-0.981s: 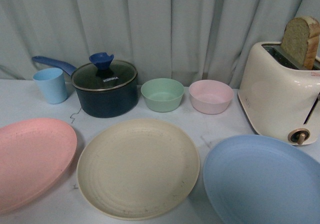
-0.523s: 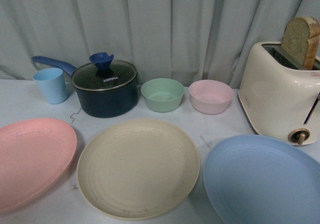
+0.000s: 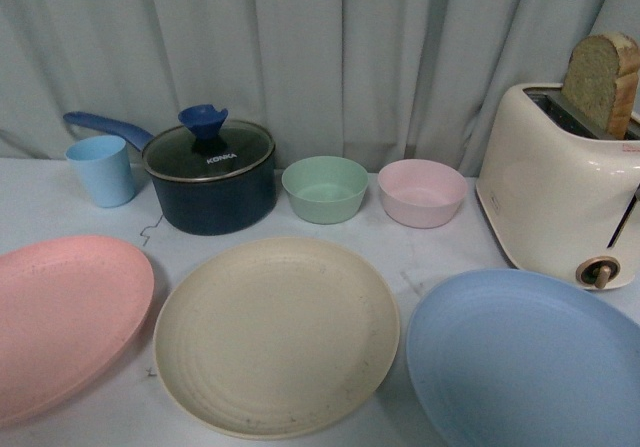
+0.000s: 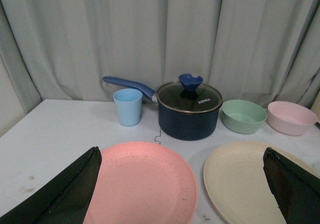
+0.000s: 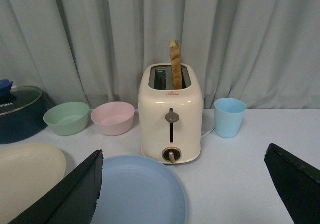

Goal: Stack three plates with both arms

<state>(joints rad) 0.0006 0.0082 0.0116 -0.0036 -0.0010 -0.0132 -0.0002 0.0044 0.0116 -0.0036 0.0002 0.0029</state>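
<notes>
Three plates lie side by side on the white table in the front view: a pink plate (image 3: 65,317) at the left, a cream-beige plate (image 3: 275,332) in the middle, a light blue plate (image 3: 525,362) at the right. No arm shows in the front view. My left gripper (image 4: 182,191) is open, its black fingers (image 4: 65,194) wide apart, the pink plate (image 4: 142,184) between them and the cream plate (image 4: 245,181) partly so. My right gripper (image 5: 185,194) is open too, high and level, short of the blue plate (image 5: 137,191), nothing held.
Behind the plates stand a light blue cup (image 3: 102,170), a dark blue lidded saucepan (image 3: 210,177), a green bowl (image 3: 324,188) and a pink bowl (image 3: 421,192). A cream toaster (image 3: 560,192) with bread stands at the right. A second blue cup (image 5: 229,117) sits beyond it. Grey curtain behind.
</notes>
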